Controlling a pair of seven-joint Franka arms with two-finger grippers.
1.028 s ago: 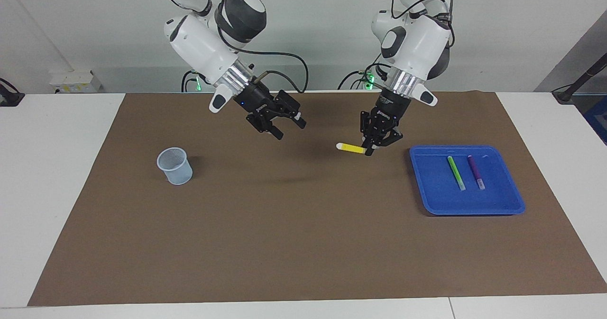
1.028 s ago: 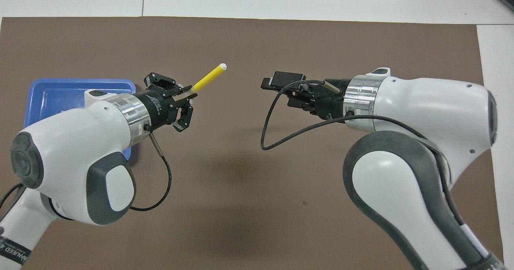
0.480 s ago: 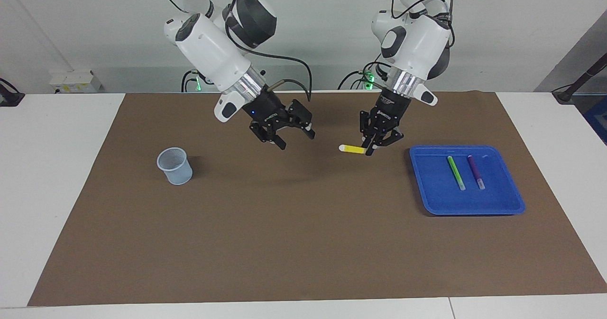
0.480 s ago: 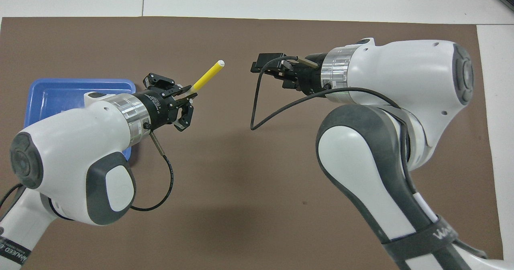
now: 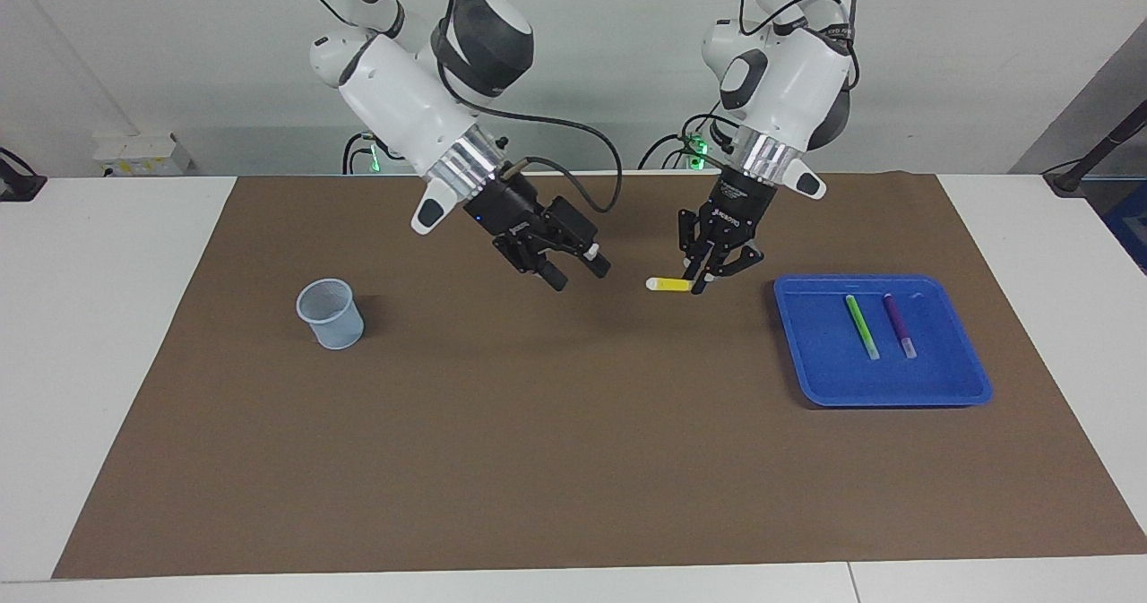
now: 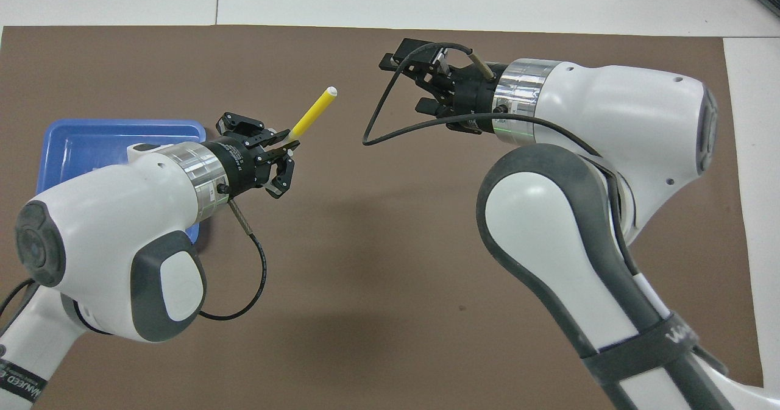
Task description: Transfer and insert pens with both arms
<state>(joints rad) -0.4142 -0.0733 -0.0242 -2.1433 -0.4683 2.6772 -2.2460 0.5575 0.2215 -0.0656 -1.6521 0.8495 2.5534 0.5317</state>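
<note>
L hand (image 5: 698, 282) clamped on yellow pen (image 5: 668, 284), held level in the air over the brown mat (image 5: 573, 460), whitish cap pointing at R hand (image 5: 576, 271). R hand's fingers apart, up over the mat, just beside the cap, not touching. Green pen (image 5: 862, 326) & purple pen (image 5: 899, 324) lie in blue tray (image 5: 896, 392) near L hand. Plastic cup (image 5: 331, 314) near R hand.
</note>
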